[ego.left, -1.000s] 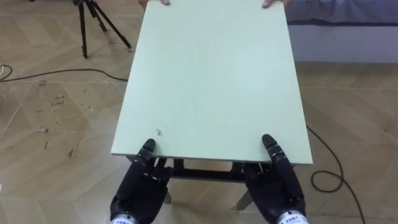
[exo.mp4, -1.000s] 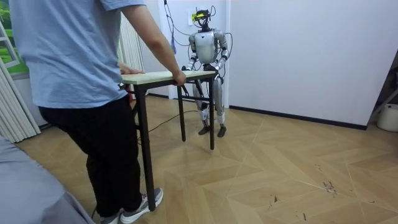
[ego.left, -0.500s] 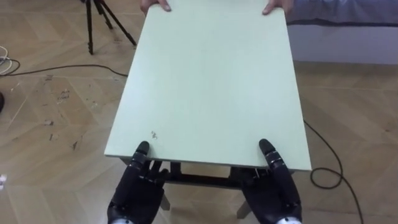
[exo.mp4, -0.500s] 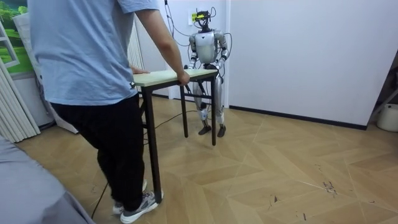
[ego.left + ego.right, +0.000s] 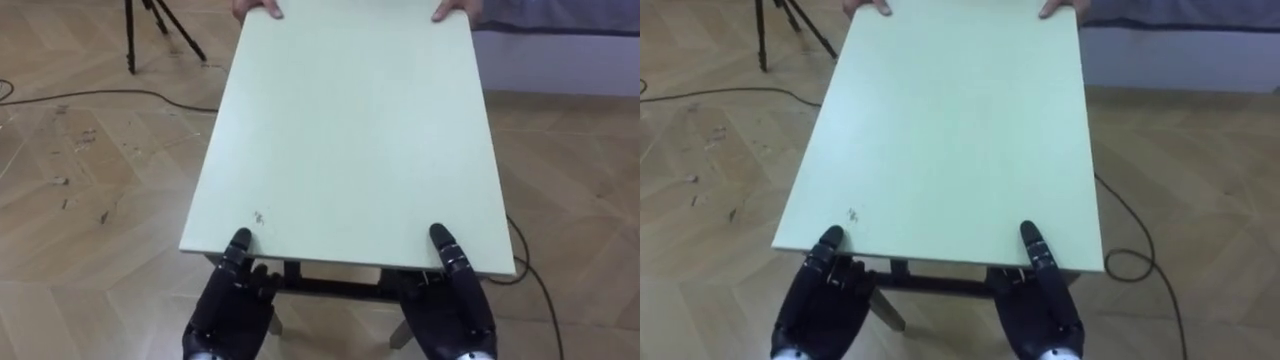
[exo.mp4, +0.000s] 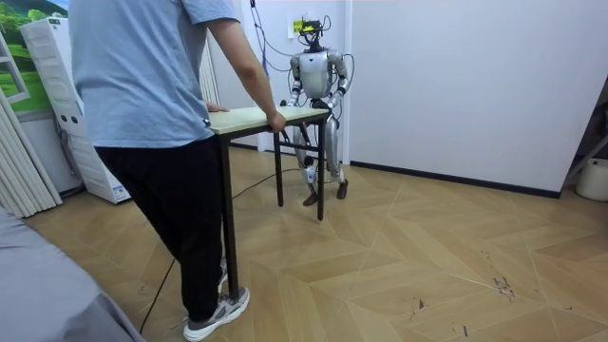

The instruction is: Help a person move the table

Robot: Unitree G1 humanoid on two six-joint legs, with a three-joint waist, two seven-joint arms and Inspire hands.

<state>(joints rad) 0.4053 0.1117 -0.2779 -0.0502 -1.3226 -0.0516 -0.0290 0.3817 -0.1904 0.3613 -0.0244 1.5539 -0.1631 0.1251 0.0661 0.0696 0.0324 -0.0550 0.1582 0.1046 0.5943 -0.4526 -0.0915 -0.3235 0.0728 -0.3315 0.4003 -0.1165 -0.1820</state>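
- Desk (image 5: 350, 130): pale green rectangular top on dark legs, standing lengthwise between the robot and a person (image 6: 152, 142) on a herringbone wood floor (image 5: 90, 220).
- Left hand (image 5: 232, 300): at the near left corner of the desk, mostly below the edge and reaching over it onto the top. Whether it is clenched on the edge cannot be told.
- Right hand (image 5: 455, 300): placed likewise at the near right corner. Its grasp also cannot be told.
- Person's hands (image 5: 258, 8): one on each far corner of the top.
- Room view: the robot stands upright at the end of the desk nearer a white wall (image 6: 456, 85), and the person stands at the opposite end.
- Tripod (image 5: 150, 30) and floor cable (image 5: 100, 97): left of the desk, apart from it.
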